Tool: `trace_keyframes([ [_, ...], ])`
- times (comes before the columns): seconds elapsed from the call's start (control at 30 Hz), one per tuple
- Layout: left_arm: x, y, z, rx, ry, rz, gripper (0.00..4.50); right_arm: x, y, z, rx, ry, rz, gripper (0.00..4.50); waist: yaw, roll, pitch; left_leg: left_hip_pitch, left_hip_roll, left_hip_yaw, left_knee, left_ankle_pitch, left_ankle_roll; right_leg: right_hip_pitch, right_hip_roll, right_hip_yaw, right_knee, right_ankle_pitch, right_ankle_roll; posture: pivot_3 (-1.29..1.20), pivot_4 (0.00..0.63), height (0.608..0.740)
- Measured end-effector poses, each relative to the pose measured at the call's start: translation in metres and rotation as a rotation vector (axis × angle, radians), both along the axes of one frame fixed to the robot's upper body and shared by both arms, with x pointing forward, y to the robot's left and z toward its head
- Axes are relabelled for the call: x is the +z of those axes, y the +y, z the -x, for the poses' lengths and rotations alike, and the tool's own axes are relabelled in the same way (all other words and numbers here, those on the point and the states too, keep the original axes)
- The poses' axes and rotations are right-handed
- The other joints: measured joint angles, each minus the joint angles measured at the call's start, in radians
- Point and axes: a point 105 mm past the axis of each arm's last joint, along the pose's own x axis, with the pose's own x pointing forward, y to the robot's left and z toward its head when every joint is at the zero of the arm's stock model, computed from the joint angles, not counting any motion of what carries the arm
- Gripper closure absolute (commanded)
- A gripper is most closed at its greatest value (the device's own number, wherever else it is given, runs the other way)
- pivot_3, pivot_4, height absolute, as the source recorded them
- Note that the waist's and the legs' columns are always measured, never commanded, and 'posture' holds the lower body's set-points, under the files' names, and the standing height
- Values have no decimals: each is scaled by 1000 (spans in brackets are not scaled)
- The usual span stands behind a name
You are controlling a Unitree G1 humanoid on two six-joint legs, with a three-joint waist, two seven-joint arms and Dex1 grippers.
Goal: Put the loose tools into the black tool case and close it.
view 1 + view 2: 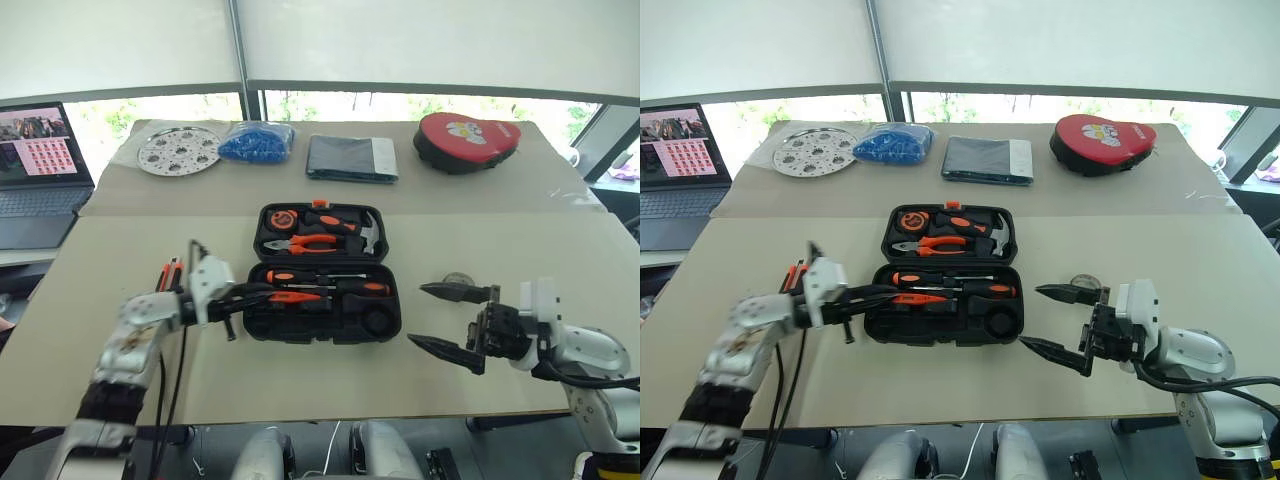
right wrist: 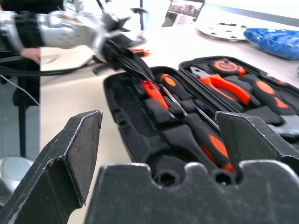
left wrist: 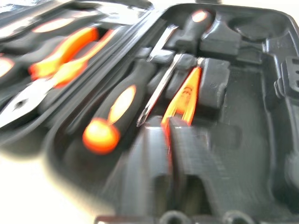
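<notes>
— Where does the black tool case (image 1: 322, 272) sit?
— Open flat in the middle of the table (image 1: 520, 260), lid half away from the robot, tray half nearer. The head views show pliers (image 1: 312, 241), a tape measure (image 1: 281, 216) and a hammer (image 1: 366, 232) in the far half, and two screwdrivers with orange-black handles (image 1: 330, 282) lying across the near half.

— What does the left wrist view add?
— A close look into the near tray: one fat handle (image 3: 114, 116) with its orange end toward the camera, a bare shaft beside it, and the slim orange tester screwdriver (image 3: 183, 98) lying in the tray right at the tips of the left claw (image 3: 169, 125). Its fingers (image 3: 187, 154) are blurred there; they stand narrow, a thin gap between them, and I cannot tell whether they touch the tester.

— And the right wrist view?
— It looks back across the case from the other side and catches the left claw (image 2: 140, 70) reaching over the tray's end, its dark fingertips just above the orange tester (image 2: 152, 92).

— How are the arms posed?
— The left forearm comes in from the left, roughly level, claw at the case's left edge. The right claw (image 1: 442, 318) hovers over bare table just right of the case, pointing left toward it, fingers (image 1: 455, 292) spread wide and holding nothing.

— Anything beyond?
— On the far table a perforated metal disc (image 1: 178, 150), a blue bag (image 1: 256, 141), a flat dark folder (image 1: 350, 158) and a red pouch (image 1: 466, 140); a laptop (image 1: 40, 170) stands off to the left.
</notes>
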Motion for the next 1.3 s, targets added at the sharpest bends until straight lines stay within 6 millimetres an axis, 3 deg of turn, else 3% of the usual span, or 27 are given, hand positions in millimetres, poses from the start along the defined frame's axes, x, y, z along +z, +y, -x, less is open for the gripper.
trace_keyframes([
  [0.17,12,86,59,394,-50,17,803,-3,-4,-3,23,-96,-11,0,-8,0,1,1,0,1,-1,-3,2,1,-7,-2,-1,0,0,0,150,740],
  [0.23,11,107,77,538,-47,36,186,-2,-2,-1,46,-130,-28,0,-5,0,1,1,0,1,-1,-3,3,1,-7,-2,-2,-1,0,0,150,740],
  [0.3,5,129,102,728,-29,79,34,0,1,0,70,-173,-59,0,4,0,1,2,-1,1,-1,-4,4,2,-8,-2,-2,-1,1,0,150,740],
  [0.43,-25,154,156,1009,119,105,34,1,5,0,76,-197,-107,0,13,-2,2,1,-3,1,-1,-5,5,2,-9,-2,-3,-6,-2,0,150,740],
  [0.5,-31,164,167,1101,163,102,34,4,8,-2,81,-176,-141,0,20,-3,3,1,-3,1,-1,-5,5,1,-9,-3,-3,-7,-3,0,150,740],
  [0.57,-27,162,159,1097,186,109,34,9,11,-4,95,-184,-152,0,28,-3,3,1,-3,1,-1,-5,4,0,-9,-3,-2,-7,-3,0,150,740],
  [0.77,13,121,71,939,197,152,34,34,28,-12,117,-262,-220,0,34,-3,3,1,-4,1,-1,-4,3,2,-8,-3,0,-2,2,0,150,740],
  [0.83,10,110,58,929,251,159,34,34,31,-13,114,-256,-230,0,16,-3,3,1,-4,1,-1,-1,-6,2,-7,-3,1,-2,3,0,150,740],
  [1.0,0,99,26,960,324,140,34,29,37,-9,135,-224,-231,0,3,-3,3,1,-4,1,-4,0,-9,1,-6,-4,-1,-5,2,0,150,740],
  [1.13,-23,91,7,973,400,93,1207,30,38,-6,137,-225,-228,0,8,-3,3,2,-5,1,-9,0,-10,0,-7,-5,-2,-5,2,0,150,740],
  [1.27,-24,86,4,938,408,99,2684,28,37,-6,121,-219,-225,0,9,-2,3,3,-5,1,-11,0,-11,0,-9,-4,-1,-5,1,0,150,740],
  [1.3,-24,85,5,931,410,99,2811,27,36,-5,119,-213,-223,0,9,-2,3,3,-5,1,-11,0,-11,0,-9,-4,-1,-5,1,0,150,740],
])
